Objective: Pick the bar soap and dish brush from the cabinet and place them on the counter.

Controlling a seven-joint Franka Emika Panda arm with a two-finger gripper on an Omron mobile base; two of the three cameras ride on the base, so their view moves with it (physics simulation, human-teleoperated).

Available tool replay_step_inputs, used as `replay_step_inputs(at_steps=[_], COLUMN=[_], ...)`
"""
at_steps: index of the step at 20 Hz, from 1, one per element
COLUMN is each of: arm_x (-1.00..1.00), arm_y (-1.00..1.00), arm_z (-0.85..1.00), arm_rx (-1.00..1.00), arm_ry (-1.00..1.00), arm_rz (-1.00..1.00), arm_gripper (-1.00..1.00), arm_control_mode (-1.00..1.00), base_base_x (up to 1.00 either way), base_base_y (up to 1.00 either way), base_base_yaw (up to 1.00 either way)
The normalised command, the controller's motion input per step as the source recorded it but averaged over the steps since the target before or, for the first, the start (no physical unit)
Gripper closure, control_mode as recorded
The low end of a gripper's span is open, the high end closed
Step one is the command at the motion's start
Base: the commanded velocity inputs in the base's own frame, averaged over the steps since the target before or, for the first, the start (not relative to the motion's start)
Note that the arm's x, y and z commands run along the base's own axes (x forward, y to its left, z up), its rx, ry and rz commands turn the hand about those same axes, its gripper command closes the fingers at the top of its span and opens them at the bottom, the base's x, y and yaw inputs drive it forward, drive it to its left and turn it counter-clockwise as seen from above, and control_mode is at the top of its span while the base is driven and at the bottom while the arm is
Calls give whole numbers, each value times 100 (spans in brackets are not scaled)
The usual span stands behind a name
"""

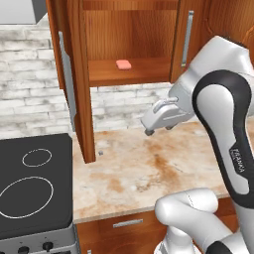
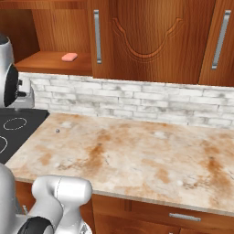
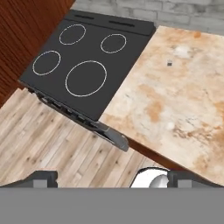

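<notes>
Pink bar soap (image 1: 123, 64) lies alone on the open cabinet (image 1: 131, 72) shelf, above the blotched bench (image 2: 137, 155). The jaws (image 3: 111, 179), wide and empty, hang clear of the black stovetop (image 3: 83, 70); a swung-open door (image 1: 79, 79) stands left.

Both base views face the counter (image 1: 134, 173) from the same side; the hand view looks down on it.

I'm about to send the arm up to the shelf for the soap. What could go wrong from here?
The open cabinet door hangs beside the shelf opening, so the rising arm may clip it. The bar soap is small and flat, so the open gripper could push it deeper instead of grasping it.
</notes>
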Motion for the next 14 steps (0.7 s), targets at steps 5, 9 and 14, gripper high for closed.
replay_step_inputs(at_steps=[5, 9, 14], arm_x=[0, 0, -5], arm_y=[-4, -3, -18], arm_z=[0, 0, 6], arm_rx=[-14, -14, -9], arm_ry=[-6, -7, -6], arm_rz=[-16, -17, -12], arm_gripper=[-100, -100, -100], arm_control_mode=[-100, -100, -100], base_base_x=[0, 0, 0], base_base_y=[0, 0, 0], base_base_yaw=[0, 0, 0])
